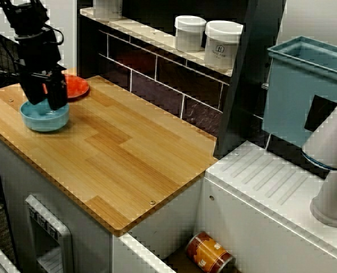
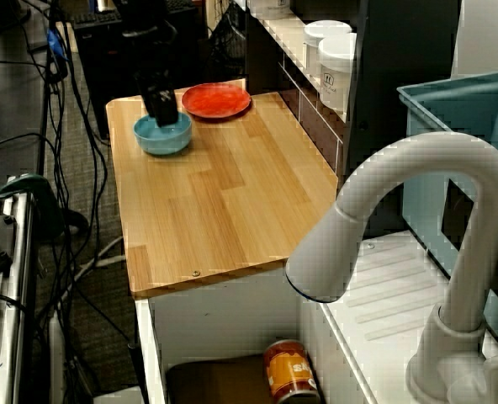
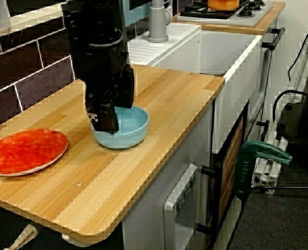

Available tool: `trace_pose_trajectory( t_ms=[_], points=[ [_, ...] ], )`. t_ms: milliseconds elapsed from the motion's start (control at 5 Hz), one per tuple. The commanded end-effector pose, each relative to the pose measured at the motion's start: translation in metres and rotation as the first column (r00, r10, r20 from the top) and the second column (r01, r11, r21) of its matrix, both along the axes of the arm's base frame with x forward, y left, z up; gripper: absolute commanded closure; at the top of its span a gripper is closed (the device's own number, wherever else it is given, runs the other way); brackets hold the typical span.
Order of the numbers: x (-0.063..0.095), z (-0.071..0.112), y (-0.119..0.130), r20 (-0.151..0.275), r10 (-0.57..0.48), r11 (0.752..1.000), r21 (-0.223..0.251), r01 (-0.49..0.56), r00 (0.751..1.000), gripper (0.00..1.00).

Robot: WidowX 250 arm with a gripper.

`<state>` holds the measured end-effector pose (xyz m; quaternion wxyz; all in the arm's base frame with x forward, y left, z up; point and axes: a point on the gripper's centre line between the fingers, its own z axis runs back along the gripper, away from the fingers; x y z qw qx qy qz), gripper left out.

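A light blue bowl (image 1: 45, 118) (image 2: 162, 137) (image 3: 124, 130) stands on the wooden countertop (image 1: 117, 153), near its far end. My black gripper (image 1: 44, 102) (image 2: 163, 114) (image 3: 106, 122) points straight down at the bowl's rim on the side towards the red plate (image 1: 74, 87) (image 2: 216, 100) (image 3: 25, 151). In the view from the sink side its two fingers (image 1: 57, 94) stand apart with a gap between them, and their tips reach down to the rim. I see nothing held. The plate lies flat just beyond the bowl, apart from it.
Two white jars (image 1: 205, 38) stand on the tiled ledge behind the counter. A white sink (image 1: 271, 187) with a faucet (image 2: 417, 202) adjoins the counter; an orange can (image 1: 209, 253) lies in the basin. A blue bin (image 1: 305, 91) sits behind the sink.
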<state>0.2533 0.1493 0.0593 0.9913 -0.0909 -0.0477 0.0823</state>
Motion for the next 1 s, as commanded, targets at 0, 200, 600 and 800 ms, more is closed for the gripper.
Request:
trace_pose_trajectory(
  t_ms=[0,200,600,800],
  points=[
    [-0.009,0.016,0.040,0.069,0.047,0.998,0.049,-0.050,0.997,0.00],
    [-0.015,0.020,0.047,0.078,0.046,0.999,0.023,-0.048,0.996,0.00],
    [-0.013,0.001,0.035,0.073,0.025,0.996,0.082,-0.031,0.997,0.00],
    [-0.007,-0.004,0.028,0.057,0.022,0.997,0.071,-0.026,0.998,0.00]
  ],
)
